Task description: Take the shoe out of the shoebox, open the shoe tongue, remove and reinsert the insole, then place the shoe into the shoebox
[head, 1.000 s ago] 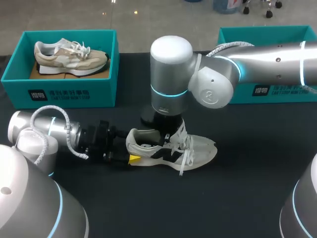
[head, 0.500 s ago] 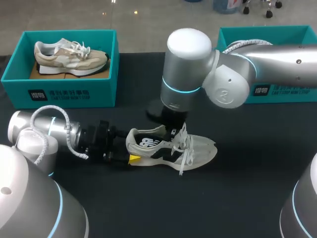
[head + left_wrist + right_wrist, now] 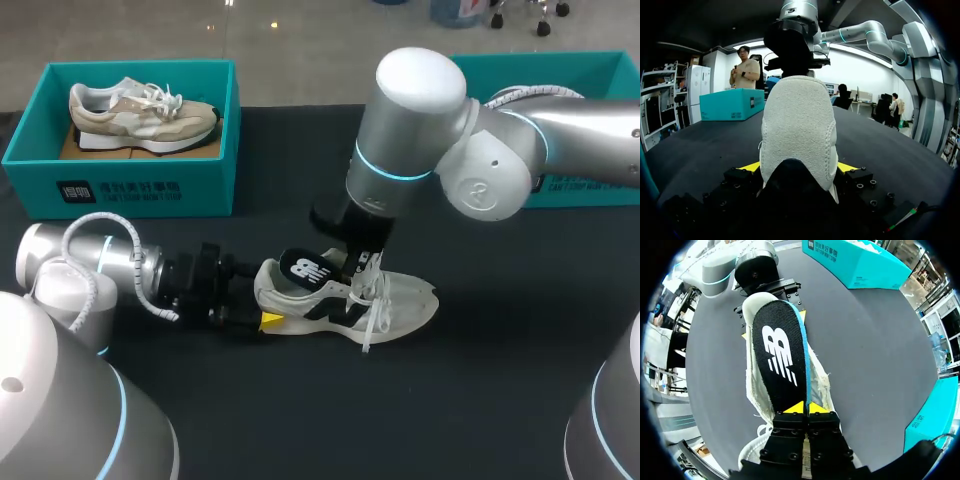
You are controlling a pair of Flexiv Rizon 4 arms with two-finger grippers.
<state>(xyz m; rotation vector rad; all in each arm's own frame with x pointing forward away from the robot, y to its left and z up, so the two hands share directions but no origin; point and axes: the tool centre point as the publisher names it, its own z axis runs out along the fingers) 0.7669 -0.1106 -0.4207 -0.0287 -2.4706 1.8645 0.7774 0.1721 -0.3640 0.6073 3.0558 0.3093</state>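
A grey-white sneaker (image 3: 400, 300) with black side marks lies on the black table, toe to the right. My left gripper (image 3: 262, 318) holds its heel (image 3: 797, 125), a yellow tip pressed on each side. My right gripper (image 3: 345, 268) stands over the shoe's opening, shut on the middle of the black insole (image 3: 303, 270). The insole (image 3: 780, 355) is tilted up out of the shoe, its heel end raised, its blue edge showing ahead of the right gripper (image 3: 804, 407). The shoe's laces (image 3: 372, 310) hang loose.
A teal shoebox (image 3: 120, 190) at the back left holds a beige sneaker (image 3: 140, 115). A second teal shoebox (image 3: 560, 70) stands at the back right, partly hidden behind my right arm (image 3: 480, 170). Bare black table lies in front of the shoe.
My right arm has moved right and up, drawing the black insole up out of the shoe. The left arm and the shoe have stayed in place.
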